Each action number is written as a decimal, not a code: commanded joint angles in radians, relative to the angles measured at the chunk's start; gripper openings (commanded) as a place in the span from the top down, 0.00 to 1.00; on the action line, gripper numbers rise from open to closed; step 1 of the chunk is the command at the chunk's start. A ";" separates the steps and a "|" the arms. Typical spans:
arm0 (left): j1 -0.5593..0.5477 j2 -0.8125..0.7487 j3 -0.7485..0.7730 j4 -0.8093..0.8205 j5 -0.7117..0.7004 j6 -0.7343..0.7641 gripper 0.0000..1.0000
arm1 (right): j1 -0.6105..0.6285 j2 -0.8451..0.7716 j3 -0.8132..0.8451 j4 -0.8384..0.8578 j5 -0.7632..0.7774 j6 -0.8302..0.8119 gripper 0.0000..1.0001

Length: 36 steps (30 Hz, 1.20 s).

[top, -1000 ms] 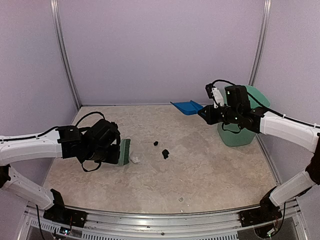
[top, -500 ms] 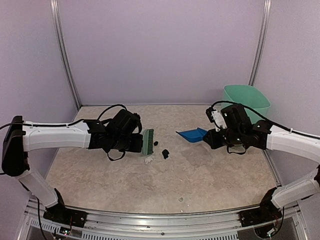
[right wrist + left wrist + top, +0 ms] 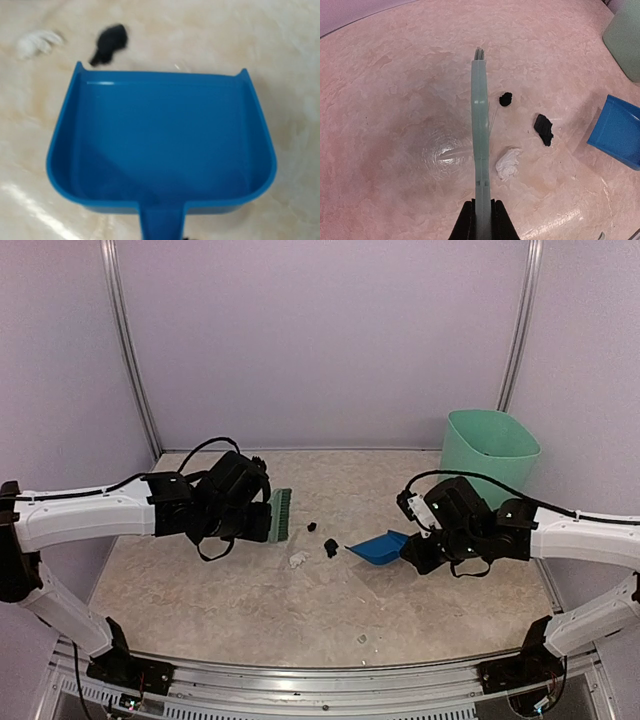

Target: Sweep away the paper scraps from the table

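Dustpan: the blue plastic dustpan (image 3: 378, 548) sits low over the table (image 3: 430, 610), with its open mouth turned toward the scraps. In the right wrist view its inner floor shows as plain blue plastic. Whether its lip touches the table cannot be told.
Bin: the mint-green bin (image 3: 490, 455) stands upright behind and to the right of the dustpan, well apart from it. From above only its green inner walls show; its bottom is hidden.
Paper scraps: three paper scraps (image 3: 330, 548) lie on the table outside the dustpan. The larger black one is just beyond the dustpan's lip. A smaller black one lies farther out, toward the brush. A crumpled white one lies left of the lip, a little nearer the table's front edge.
Right gripper: the right gripper (image 3: 415, 552) is clamped tight on the dustpan's handle, behind the pan.
Left gripper: the left gripper (image 3: 480, 220) is pinched closed around the handle of the green brush (image 3: 480, 140).
Brush: it lies well to the left of the dustpan, with the scraps between the two. Whether its bristles touch the table cannot be told.
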 commanded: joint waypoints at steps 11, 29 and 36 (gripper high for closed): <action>-0.174 -0.288 -0.192 -0.157 0.060 -0.099 1.00 | 0.006 0.001 -0.048 0.073 0.070 -0.048 1.00; -0.110 -0.112 -0.197 0.035 0.077 -0.024 1.00 | 0.006 0.009 -0.099 0.129 0.061 -0.062 1.00; -0.054 0.024 -0.121 0.098 0.039 0.050 1.00 | 0.007 0.044 -0.109 0.144 0.068 -0.078 1.00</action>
